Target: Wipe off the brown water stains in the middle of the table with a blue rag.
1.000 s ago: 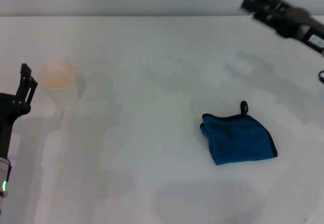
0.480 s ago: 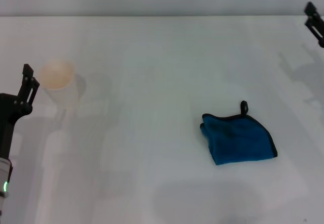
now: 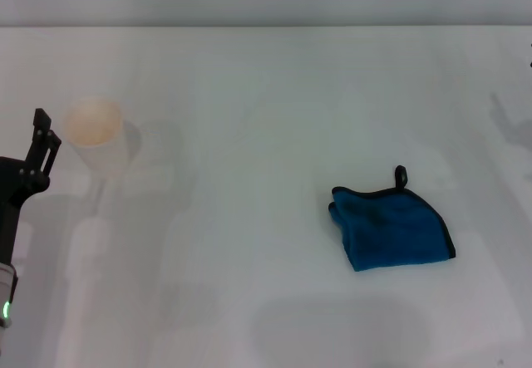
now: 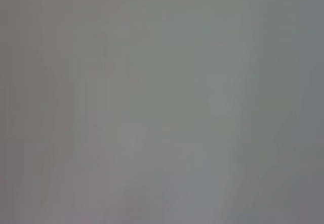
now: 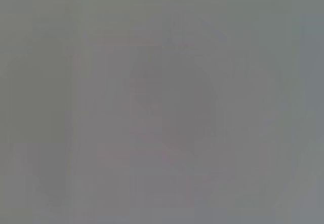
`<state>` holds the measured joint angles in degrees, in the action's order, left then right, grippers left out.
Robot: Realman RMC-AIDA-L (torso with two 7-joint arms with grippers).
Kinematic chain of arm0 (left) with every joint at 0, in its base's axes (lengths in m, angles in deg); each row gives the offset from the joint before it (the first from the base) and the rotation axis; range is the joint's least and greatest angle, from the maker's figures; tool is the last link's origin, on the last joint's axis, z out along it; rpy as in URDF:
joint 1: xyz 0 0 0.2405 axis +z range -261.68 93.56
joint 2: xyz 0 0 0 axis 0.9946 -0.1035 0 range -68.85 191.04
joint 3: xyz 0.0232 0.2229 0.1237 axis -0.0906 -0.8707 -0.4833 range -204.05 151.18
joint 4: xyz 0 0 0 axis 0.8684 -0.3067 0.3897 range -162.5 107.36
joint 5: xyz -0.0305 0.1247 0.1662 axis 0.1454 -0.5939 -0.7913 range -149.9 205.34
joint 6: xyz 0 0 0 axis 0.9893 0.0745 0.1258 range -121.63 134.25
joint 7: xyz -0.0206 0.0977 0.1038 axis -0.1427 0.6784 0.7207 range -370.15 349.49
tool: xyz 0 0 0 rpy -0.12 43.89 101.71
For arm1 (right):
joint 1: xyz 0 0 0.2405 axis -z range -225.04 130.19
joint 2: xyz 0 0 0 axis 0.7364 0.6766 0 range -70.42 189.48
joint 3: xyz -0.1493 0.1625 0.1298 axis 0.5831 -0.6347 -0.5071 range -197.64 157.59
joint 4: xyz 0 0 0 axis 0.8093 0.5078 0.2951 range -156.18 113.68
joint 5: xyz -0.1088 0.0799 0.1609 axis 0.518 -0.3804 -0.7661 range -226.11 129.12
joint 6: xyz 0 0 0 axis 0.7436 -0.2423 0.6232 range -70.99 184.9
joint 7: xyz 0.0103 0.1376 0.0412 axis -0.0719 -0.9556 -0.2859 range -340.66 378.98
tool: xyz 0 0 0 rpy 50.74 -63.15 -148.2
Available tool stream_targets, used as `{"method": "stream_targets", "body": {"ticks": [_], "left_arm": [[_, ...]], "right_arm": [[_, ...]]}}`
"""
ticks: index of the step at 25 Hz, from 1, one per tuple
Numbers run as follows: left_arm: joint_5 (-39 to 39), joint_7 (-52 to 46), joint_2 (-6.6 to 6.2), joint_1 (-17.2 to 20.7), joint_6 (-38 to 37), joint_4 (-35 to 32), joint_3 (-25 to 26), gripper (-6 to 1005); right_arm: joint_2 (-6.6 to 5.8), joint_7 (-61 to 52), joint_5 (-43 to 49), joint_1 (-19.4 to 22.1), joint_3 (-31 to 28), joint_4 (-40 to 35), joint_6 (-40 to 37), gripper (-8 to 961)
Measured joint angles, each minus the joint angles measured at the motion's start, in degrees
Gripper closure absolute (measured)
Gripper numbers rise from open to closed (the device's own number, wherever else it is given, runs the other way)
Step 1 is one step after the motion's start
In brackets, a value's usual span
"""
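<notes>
Right of centre, blue rag, table around.

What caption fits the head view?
Blue rag lies on white table; cup beside the left gripper.

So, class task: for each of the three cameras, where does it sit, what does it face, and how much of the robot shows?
Head view: high, angled down at the table, blue rag and cup; the left gripper shows at the left edge.
Left wrist view: blank grey, no fingers.
Right wrist view: likewise grey.
Shared: the wrist views share only featureless grey.
</notes>
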<state>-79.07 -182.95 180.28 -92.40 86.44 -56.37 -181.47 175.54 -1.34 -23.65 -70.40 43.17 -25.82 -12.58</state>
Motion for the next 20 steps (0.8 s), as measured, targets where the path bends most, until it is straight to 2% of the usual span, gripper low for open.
{"method": "stream_targets", "body": {"ticks": [20], "left_arm": [[-1.9, 0.1, 0.07, -0.5, 0.9, 0.0, -1.9, 137]], "right_arm": [[-0.35, -0.9, -1.8, 1.2, 0.0, -0.3, 0.0, 172]]}}
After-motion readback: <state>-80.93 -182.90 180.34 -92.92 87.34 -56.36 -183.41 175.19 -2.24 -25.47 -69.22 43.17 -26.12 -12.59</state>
